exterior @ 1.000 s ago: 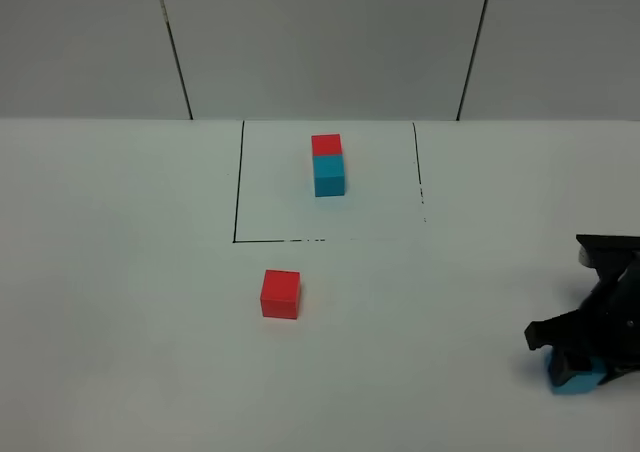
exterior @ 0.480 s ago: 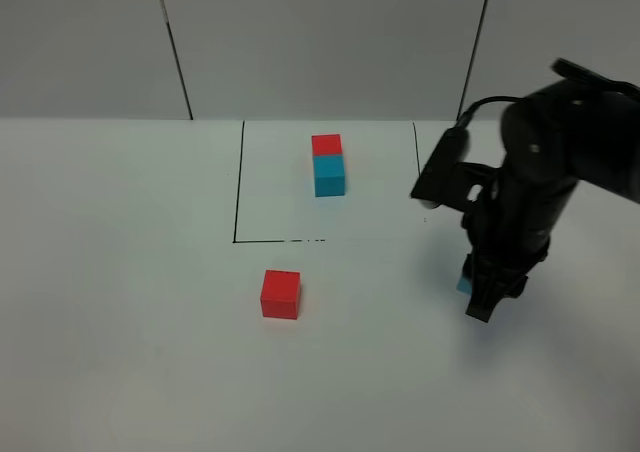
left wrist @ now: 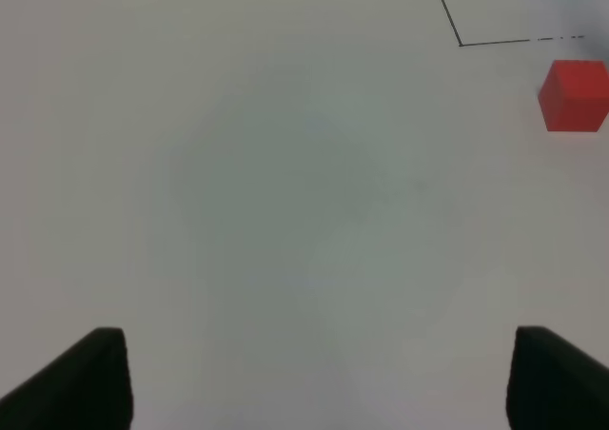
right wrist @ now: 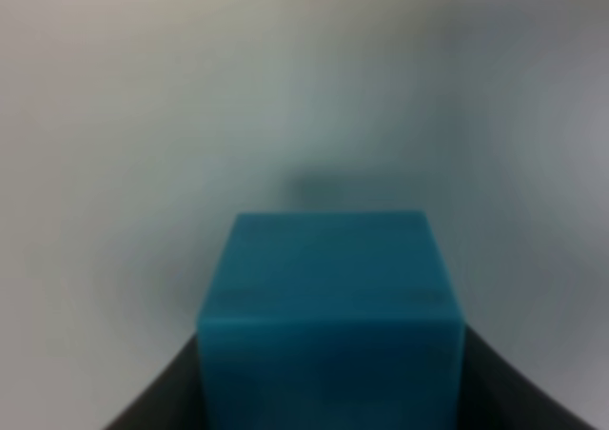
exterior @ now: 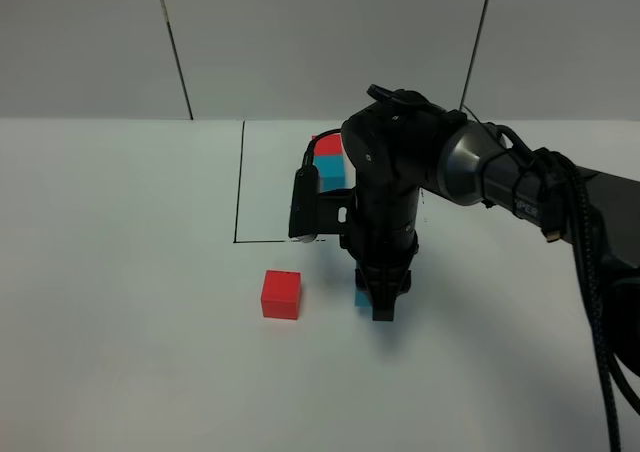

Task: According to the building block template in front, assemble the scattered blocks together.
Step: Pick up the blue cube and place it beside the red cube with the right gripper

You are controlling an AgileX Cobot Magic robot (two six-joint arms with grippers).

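Your right tool [exterior: 382, 307] has swung the cyan cube [right wrist: 328, 306] (still clamped) from the tabletop's [exterior: 120, 322] right edge to near the red cube [exterior: 281, 294]. Mating them per the building block template [exterior: 327, 157] remains. Left tool [left wrist: 309, 382] stands wide, idle.

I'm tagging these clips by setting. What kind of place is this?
Most likely a robotics lab test bench: a plain white table with a black-lined rectangle marked on it, blank grey wall panels behind, and small test pieces like the red cube and the red-cyan block pair.
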